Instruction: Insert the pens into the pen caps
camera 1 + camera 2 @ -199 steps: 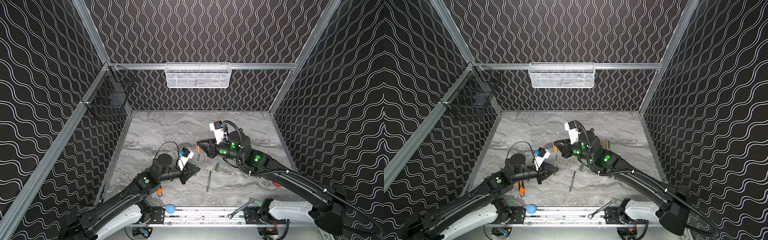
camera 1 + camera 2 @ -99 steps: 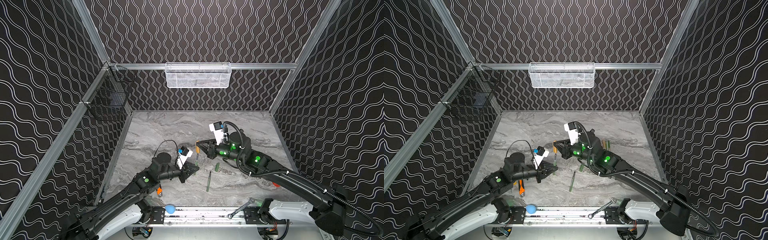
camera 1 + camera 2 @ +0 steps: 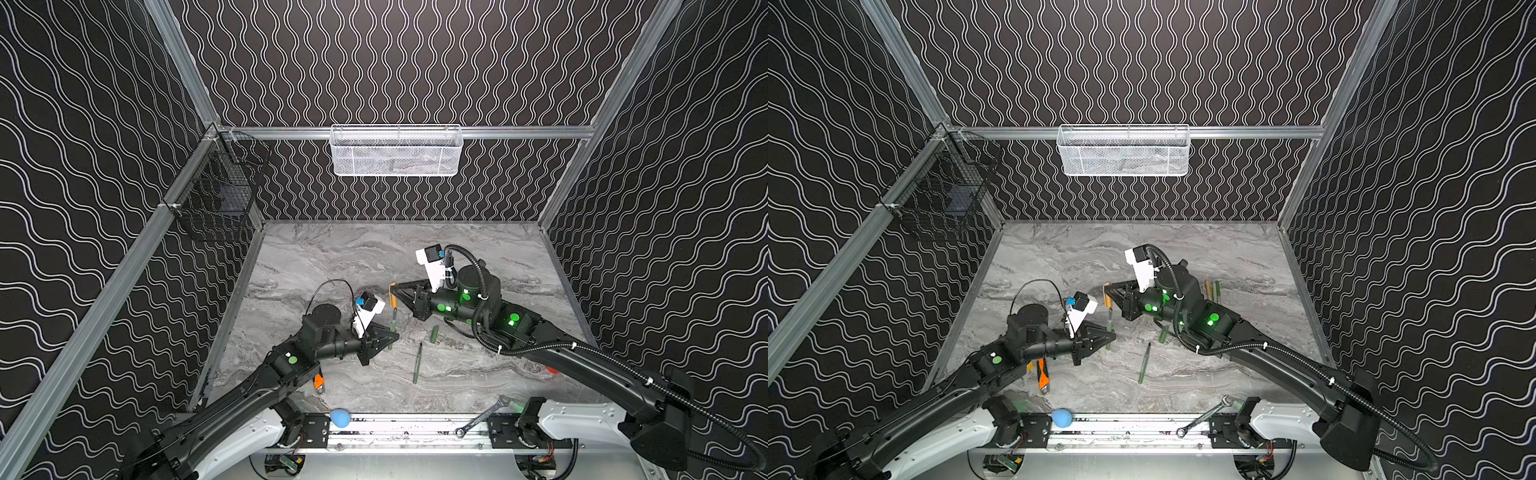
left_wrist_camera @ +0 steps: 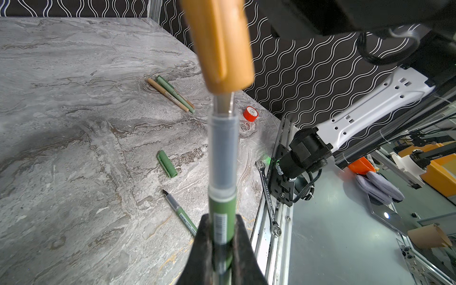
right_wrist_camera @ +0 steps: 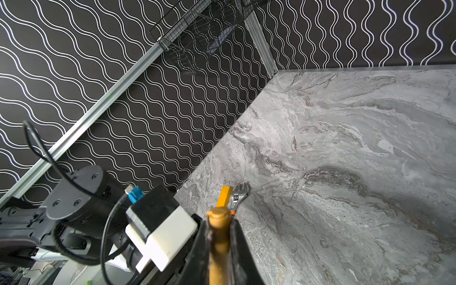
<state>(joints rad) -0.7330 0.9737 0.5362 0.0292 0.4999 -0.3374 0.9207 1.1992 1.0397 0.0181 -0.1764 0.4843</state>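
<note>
- Dark green pen (image 4: pixel 221 217), grey see-through front
- Tan-orange cap (image 4: pixel 222 44)
- Grey marbled table (image 3: pixel 332 257)
- Black walls (image 3: pixel 415 62), white wavy lines
- White mesh basket (image 3: pixel 395 151); black wire basket (image 3: pixel 216 195)
- Red tape roll (image 4: pixel 250 114)
- Blue ball (image 3: pixel 340 417)

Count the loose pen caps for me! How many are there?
2. One tan-orange cap is pinched in the right fingers; one green cap lies on the table. More may be hidden.
</note>
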